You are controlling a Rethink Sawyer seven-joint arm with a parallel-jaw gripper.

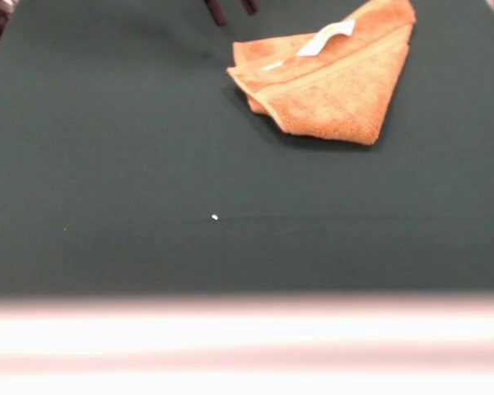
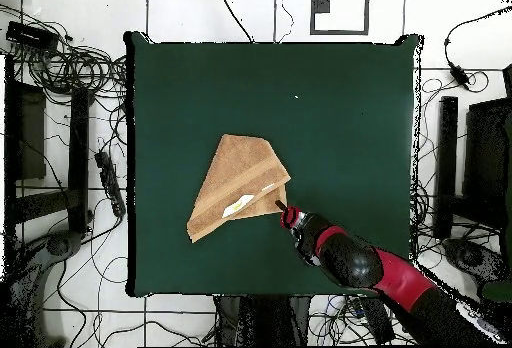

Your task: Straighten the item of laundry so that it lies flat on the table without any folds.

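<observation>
Where cables ring the floor (image 2: 70, 64), green table (image 1: 107, 164) under folded towel (image 1: 333, 90).

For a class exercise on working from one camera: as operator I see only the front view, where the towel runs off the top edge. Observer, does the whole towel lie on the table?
Observer: Yes. From overhead the towel is a folded triangle lying wholly on the table, away from every edge.
Operator: I see only two tips. Where does the arm come from?
Observer: The arm slants in over the table edge on the robot's side.
Operator: How near is it?
Observer: The fingers sit just off the towel's edge, beside its right-hand corner as seen from overhead; I cannot tell if they touch.
</observation>
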